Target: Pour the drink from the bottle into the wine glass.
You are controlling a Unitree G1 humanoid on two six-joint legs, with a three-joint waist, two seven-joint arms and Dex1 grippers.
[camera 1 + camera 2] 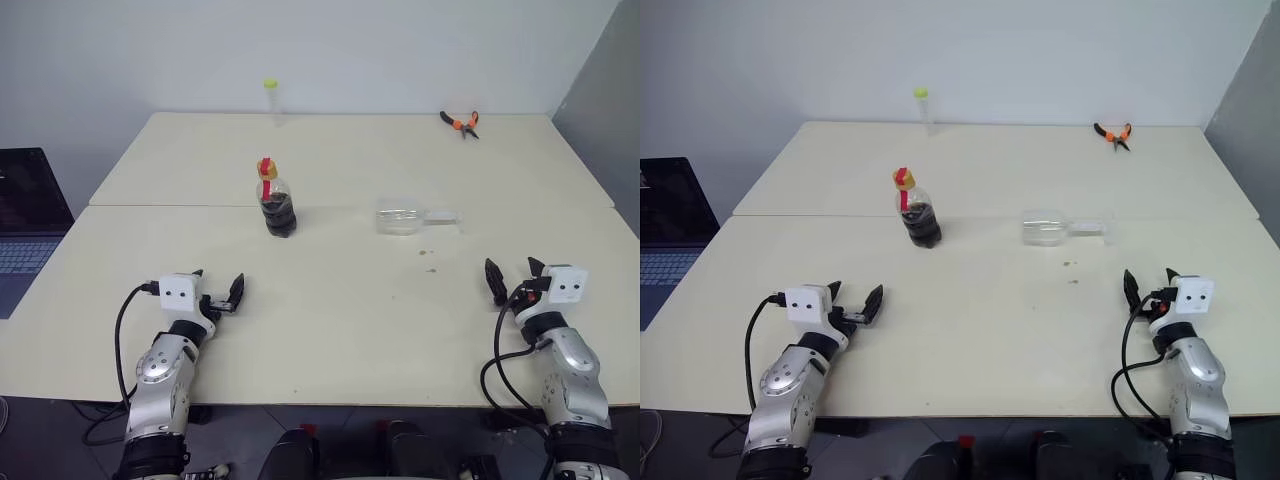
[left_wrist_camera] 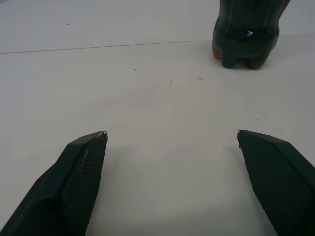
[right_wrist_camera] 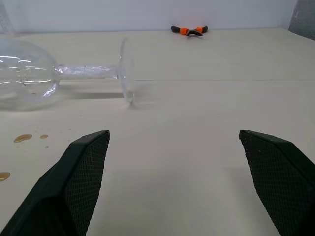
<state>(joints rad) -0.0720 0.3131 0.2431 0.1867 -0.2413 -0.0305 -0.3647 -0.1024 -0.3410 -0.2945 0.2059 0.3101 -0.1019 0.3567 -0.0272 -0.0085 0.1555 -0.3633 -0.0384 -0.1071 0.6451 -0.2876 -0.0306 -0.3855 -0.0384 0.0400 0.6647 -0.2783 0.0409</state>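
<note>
The bottle (image 1: 276,205) stands upright near the middle of the cream table (image 1: 330,320), with the dark drink filling its lower half and a red-and-yellow neck. To its right the wine glass (image 1: 410,220) lies on its side, bowl toward the bottle and foot pointing right. My left gripper (image 1: 218,283) hovers open near the front left, a good way short of the bottle; the left wrist view shows the bottle's base (image 2: 246,34) ahead. My right gripper (image 1: 511,268) is open at the front right, with the lying glass (image 3: 29,73) ahead of it and apart from it.
A slim clear tube with a yellow-green cap (image 1: 271,100) stands at the table's far edge. Orange-handled pliers (image 1: 461,123) lie at the far right. A laptop (image 1: 25,230) sits off the left side. A few brown drops (image 1: 430,262) mark the table in front of the glass.
</note>
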